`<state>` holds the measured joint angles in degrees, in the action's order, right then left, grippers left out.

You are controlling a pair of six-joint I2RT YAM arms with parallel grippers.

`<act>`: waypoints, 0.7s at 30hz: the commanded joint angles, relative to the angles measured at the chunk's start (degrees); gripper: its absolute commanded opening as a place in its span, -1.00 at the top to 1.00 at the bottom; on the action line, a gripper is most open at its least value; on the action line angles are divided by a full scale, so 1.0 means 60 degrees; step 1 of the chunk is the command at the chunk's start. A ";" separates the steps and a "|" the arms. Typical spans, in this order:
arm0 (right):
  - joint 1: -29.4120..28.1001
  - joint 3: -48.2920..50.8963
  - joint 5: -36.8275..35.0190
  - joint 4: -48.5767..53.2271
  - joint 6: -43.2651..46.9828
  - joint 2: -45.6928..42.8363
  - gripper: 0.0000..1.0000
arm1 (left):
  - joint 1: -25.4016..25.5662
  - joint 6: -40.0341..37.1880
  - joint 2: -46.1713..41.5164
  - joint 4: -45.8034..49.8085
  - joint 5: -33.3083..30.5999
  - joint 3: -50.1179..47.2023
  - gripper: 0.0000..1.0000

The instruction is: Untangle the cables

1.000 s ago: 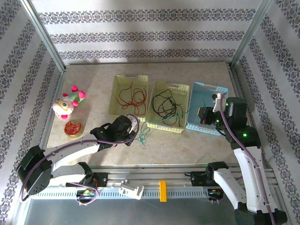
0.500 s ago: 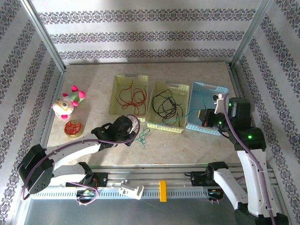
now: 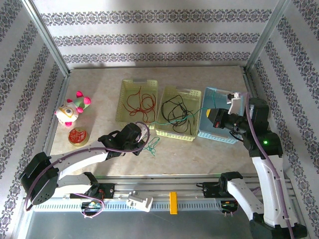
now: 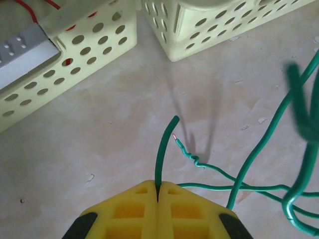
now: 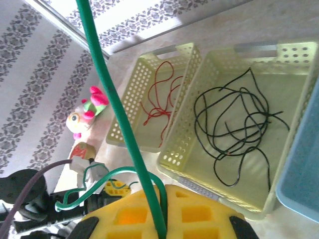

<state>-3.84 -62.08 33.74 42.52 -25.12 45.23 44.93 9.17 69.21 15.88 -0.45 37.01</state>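
Green cable (image 4: 160, 149) is pinched in the closed left claw (image 4: 157, 193), near six o'clock in the top view, its tail kinked on the bench (image 4: 89, 149). The right claw (image 5: 162, 230), toward three o'clock, clamps the same strand. A slow, level pull apart should free the kinks without snagging the black cables (image 5: 234, 119) or red cables (image 5: 158, 99) in the yellow baskets (image 5: 184, 144).

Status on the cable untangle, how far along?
Done: red cables sit alone in the left yellow basket, black cables in the middle yellow basket. In hand: green cable, pinched in both the left hand and the right hand. Left: green loops on the table, probably bound for the blue basket.
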 commanded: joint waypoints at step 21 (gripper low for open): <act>0.0809 0.0474 -1.0193 -0.1253 0.0923 -0.0398 1.00 | 0.0012 -0.0181 -0.0290 0.0096 -0.0072 0.0071 1.00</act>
<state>0.30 -61.41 -14.63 39.66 -20.58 44.49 44.93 9.15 68.84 15.88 -0.49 37.01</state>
